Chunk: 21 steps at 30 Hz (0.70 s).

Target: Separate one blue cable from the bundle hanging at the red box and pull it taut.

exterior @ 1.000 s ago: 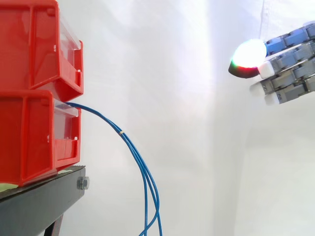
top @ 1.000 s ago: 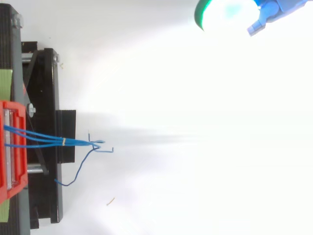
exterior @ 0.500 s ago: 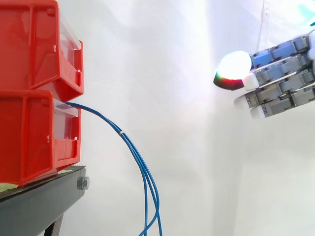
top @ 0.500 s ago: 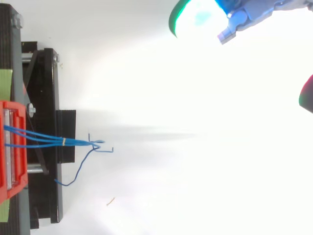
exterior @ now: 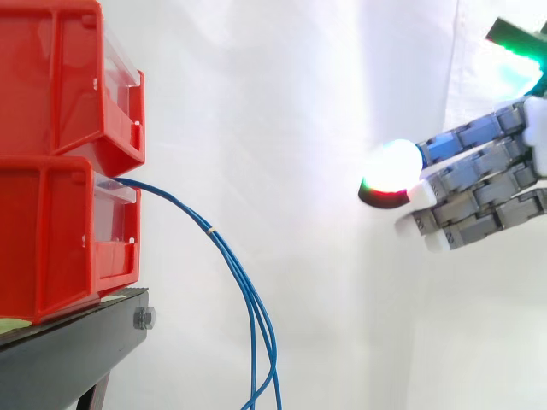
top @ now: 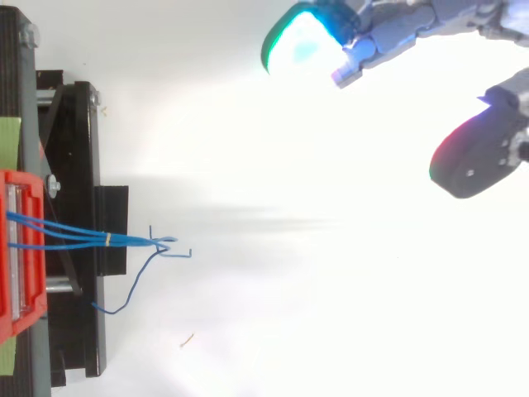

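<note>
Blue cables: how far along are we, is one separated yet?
Done: nothing yet. The blue cables hang slack in one bundle from the lower red bin, tied by a pale band. In hand: the hand is open in the air, well apart from them. Left: reach in, pinch one cable, draw it out, pull it taut.

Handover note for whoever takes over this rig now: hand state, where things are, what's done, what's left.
Hand: open, fingers straight, empty, in the air, apart from the cables.
Blue cable bundle: hangs from the lower red bin on the black stand, untouched.
Done: nothing separated.
Left: reach the bundle, pinch one cable, pull it taut.
</note>
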Each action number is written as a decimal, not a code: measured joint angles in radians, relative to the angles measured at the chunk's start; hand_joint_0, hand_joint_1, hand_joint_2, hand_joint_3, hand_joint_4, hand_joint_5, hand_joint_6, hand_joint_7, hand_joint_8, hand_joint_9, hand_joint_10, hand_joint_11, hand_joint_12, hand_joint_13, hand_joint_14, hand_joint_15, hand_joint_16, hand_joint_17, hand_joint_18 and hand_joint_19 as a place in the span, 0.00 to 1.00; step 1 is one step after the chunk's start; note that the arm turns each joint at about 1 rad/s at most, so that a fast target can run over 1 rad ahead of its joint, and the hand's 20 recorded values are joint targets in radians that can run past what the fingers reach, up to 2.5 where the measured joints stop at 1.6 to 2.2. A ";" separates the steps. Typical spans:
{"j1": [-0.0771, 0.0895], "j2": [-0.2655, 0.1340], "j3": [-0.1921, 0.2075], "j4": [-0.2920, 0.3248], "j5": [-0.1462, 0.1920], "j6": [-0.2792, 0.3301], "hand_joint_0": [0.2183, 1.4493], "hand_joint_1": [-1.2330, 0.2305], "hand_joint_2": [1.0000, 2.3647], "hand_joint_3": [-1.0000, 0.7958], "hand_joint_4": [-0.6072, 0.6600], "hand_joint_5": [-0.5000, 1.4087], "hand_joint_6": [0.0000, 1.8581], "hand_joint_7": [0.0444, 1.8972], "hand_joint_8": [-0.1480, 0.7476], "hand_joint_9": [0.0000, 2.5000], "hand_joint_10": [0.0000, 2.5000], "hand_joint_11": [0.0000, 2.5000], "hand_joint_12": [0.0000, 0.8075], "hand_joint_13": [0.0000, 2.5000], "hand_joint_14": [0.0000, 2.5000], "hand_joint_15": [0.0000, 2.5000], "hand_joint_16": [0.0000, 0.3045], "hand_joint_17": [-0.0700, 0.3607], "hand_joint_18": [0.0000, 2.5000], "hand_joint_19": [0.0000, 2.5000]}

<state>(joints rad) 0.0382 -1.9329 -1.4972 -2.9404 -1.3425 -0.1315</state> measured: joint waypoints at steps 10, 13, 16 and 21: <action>0.009 -0.055 0.000 0.083 0.008 -0.015 0.24 0.36 0.00 0.28 0.65 0.14 0.27 0.37 0.49 0.17 0.00 0.04 0.34 0.14 0.00 0.01 0.10 0.32 0.08 0.00; 0.009 -0.076 0.000 0.099 0.006 -0.014 0.25 0.36 0.00 0.28 0.65 0.14 0.27 0.37 0.49 0.17 0.00 0.04 0.35 0.14 0.00 0.01 0.10 0.32 0.08 0.00; 0.009 -0.099 0.000 0.130 0.002 -0.007 0.25 0.36 0.00 0.28 0.65 0.14 0.27 0.37 0.50 0.18 0.00 0.04 0.35 0.15 0.00 0.01 0.10 0.32 0.08 0.00; 0.009 -0.141 0.000 0.196 -0.018 0.038 0.25 0.36 0.00 0.28 0.65 0.15 0.27 0.37 0.50 0.18 0.00 0.04 0.36 0.15 0.00 0.02 0.10 0.32 0.09 0.00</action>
<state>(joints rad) 0.0475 -2.0740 -1.4972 -2.7446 -1.3610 -0.0932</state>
